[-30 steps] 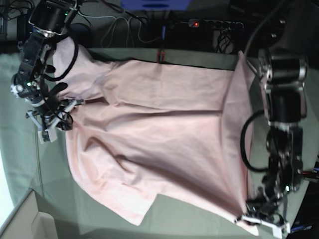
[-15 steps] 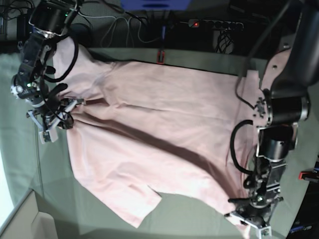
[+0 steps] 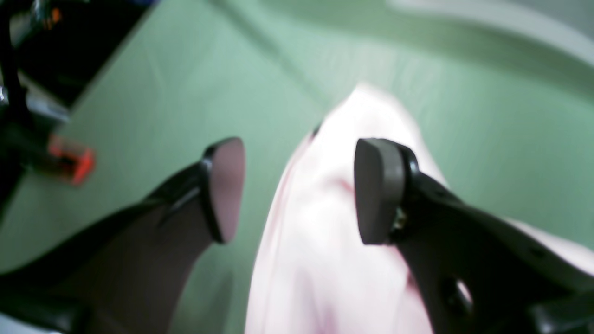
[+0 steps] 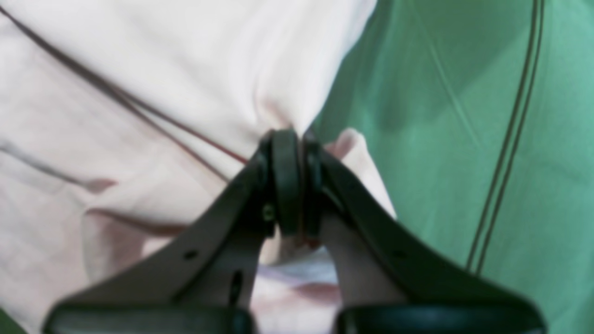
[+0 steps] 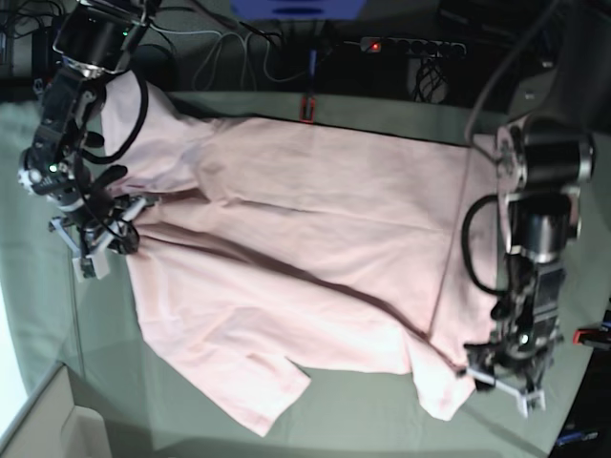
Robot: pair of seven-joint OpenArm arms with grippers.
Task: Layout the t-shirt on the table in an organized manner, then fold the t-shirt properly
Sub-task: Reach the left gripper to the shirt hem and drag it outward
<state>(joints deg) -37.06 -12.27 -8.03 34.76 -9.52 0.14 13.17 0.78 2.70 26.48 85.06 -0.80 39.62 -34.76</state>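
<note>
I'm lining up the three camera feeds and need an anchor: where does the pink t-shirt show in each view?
Base: the t-shirt spreads across the middle of the table.
Left wrist: a blurred corner of it lies between the open left gripper's fingers.
Right wrist: it fills the left and centre, pinched by the shut right gripper.
Shared landmark: the green table cloth beside the shirt.

blur: t-shirt smeared, left wrist view | hidden: print not visible | cut: table edges

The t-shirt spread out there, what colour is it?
Pale pink, with no print visible on the side facing up. The t-shirt shows best in the base view.
</note>
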